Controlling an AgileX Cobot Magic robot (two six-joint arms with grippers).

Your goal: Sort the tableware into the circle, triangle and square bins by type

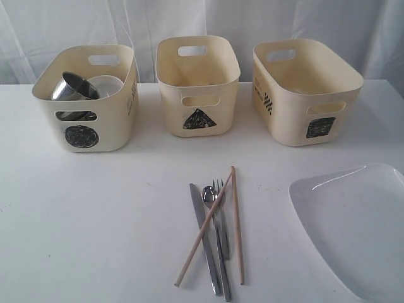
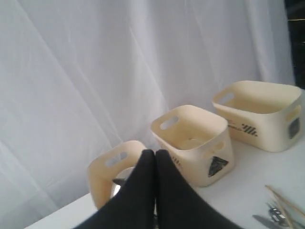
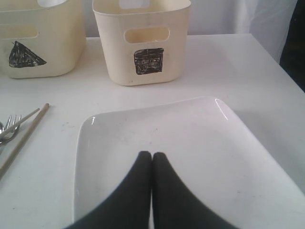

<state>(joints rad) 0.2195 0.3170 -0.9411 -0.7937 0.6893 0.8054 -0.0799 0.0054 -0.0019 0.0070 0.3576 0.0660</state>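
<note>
The large white plate (image 1: 353,221) lies flat on the desk (image 1: 95,221) at the front right, just below the right fingers (image 3: 141,191), which are pressed together and empty. The square bin (image 1: 306,88) stands beyond it. The left fingers (image 2: 143,191), also clenched on nothing, hang near the circle bin (image 1: 85,95). The exterior view cuts off the plate's right edge and shows no arm.

Staged test setup, likely lab: white bench (image 1: 95,240), white curtain backdrop (image 1: 76,31), three symbol-marked bins (image 1: 197,85).
</note>
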